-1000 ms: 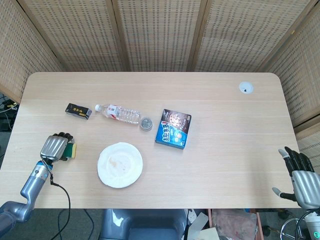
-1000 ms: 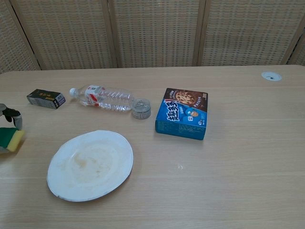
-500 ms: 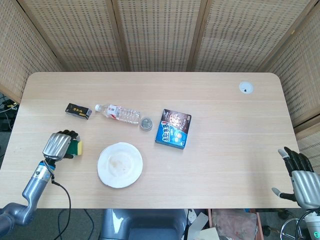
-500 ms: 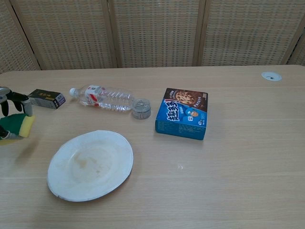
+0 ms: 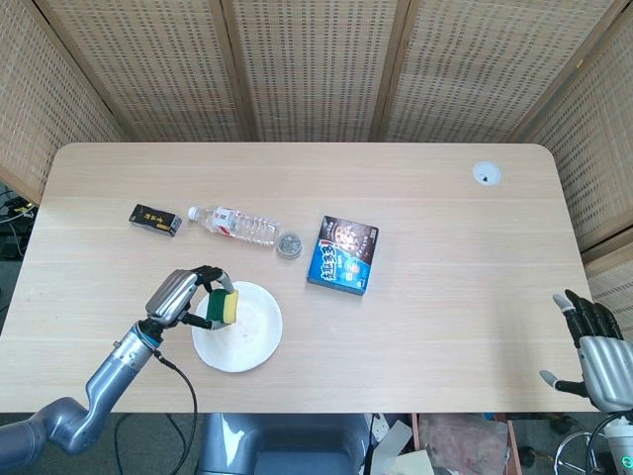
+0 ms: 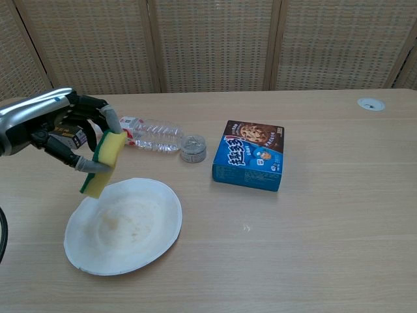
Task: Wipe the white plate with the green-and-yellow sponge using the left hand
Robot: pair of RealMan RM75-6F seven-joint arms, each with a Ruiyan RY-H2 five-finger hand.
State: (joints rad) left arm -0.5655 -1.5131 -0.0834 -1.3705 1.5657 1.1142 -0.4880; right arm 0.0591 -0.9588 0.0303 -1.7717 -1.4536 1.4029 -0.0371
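The white plate (image 5: 249, 327) (image 6: 130, 225) lies on the table's front left part, with faint brownish stains in its middle. My left hand (image 5: 183, 294) (image 6: 55, 124) grips the green-and-yellow sponge (image 5: 222, 307) (image 6: 104, 163) and holds it above the plate's left rim, tilted, yellow side toward the plate. Whether the sponge touches the plate I cannot tell. My right hand (image 5: 593, 346) hangs off the table's front right corner, fingers spread, holding nothing; the chest view does not show it.
Behind the plate lie a clear water bottle (image 5: 235, 226) (image 6: 153, 134), a small round tin (image 5: 289, 244) (image 6: 193, 149) and a small black box (image 5: 155, 219). A blue biscuit box (image 5: 343, 254) (image 6: 251, 154) sits to the right. A white grommet (image 5: 486, 174) marks the far right corner.
My left hand has carried the sponge from the table's left edge rightward and up, to above the plate's left rim. The right hand has stayed still.
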